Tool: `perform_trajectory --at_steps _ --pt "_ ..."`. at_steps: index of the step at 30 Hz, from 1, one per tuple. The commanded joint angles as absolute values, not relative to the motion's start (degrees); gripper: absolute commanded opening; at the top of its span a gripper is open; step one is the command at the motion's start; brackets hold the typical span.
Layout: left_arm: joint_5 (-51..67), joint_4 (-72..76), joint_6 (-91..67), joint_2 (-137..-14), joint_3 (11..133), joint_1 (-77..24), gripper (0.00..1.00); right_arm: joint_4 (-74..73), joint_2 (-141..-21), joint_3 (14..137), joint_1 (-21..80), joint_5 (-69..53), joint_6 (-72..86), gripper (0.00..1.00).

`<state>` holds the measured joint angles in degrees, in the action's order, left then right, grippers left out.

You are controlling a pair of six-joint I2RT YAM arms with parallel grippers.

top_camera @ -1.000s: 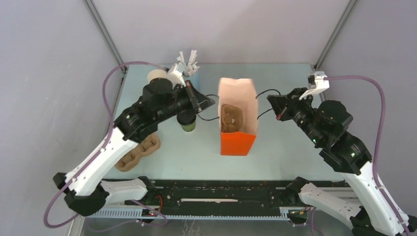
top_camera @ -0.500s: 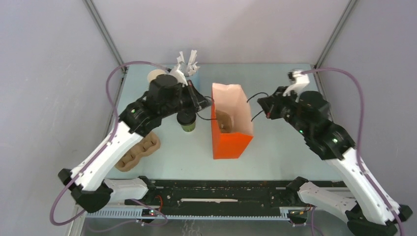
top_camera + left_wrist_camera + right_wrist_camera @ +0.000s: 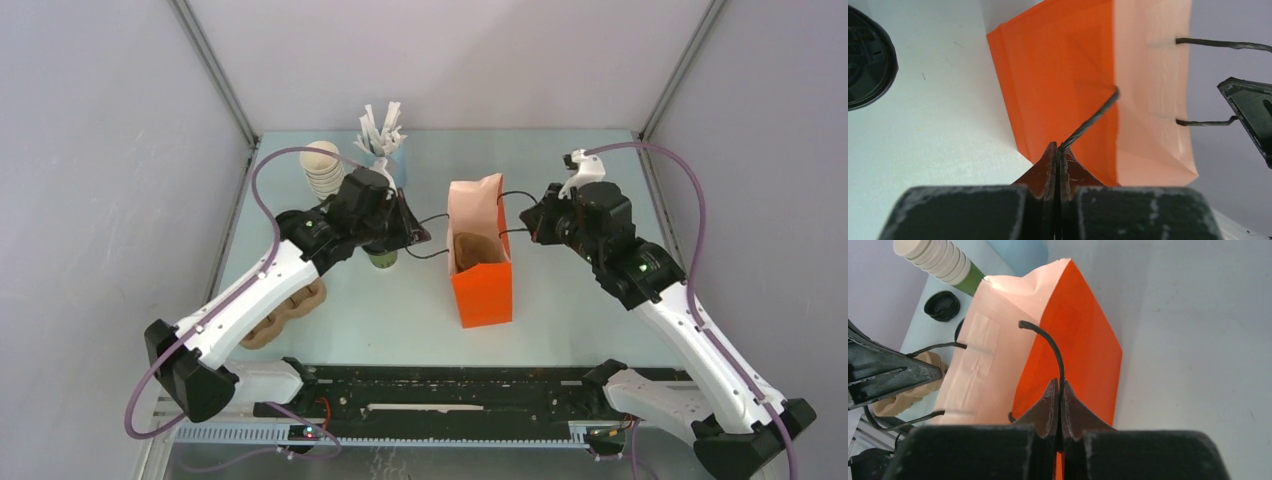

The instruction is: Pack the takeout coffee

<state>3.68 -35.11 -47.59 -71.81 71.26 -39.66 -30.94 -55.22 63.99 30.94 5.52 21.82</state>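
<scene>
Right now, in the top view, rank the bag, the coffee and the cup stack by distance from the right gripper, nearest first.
1. Bag: just left of the right gripper, which grips it.
2. Coffee: beyond the bag, on its left side.
3. Cup stack: far-left corner of the table.

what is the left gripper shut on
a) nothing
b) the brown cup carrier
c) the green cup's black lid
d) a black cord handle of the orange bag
d, the left wrist view shows the left gripper pinched on a black cord handle of the orange bag.
</scene>
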Motion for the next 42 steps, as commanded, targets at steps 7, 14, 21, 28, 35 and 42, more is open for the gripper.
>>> perform_trajectory --at_steps 7,14,21,28,35,42 --pt "4.7 -35.4 -40.8 -71.3 88.9 -39.4 0.00 -20.5 -53.5 74.6 27.9 -2.0 13.3 0.00" --pt "5.8 -30.1 -42.5 -66.2 78.0 -39.4 0.00 -16.4 -56.3 78.0 25.1 -7.3 4.4 0.00" --pt "7.2 -23.3 -41.2 -64.0 67.3 -40.3 0.00 -8.4 -62.1 78.1 20.0 -29.7 -10.1 0.00" --pt "1.7 -15.9 -31.5 -64.2 57.1 -45.9 0.00 -9.9 -68.9 78.0 19.0 -38.9 -31.3 0.00" --pt "-0.7 -16.8 -34.0 -71.2 59.0 -51.1 0.00 -0.9 -76.4 79.2 13.8 -55.8 -22.6 0.00" --pt "0.7 -17.4 -34.0 -74.5 62.8 -52.5 0.00 -4.7 -77.2 78.0 13.4 -66.8 -21.4 0.00"
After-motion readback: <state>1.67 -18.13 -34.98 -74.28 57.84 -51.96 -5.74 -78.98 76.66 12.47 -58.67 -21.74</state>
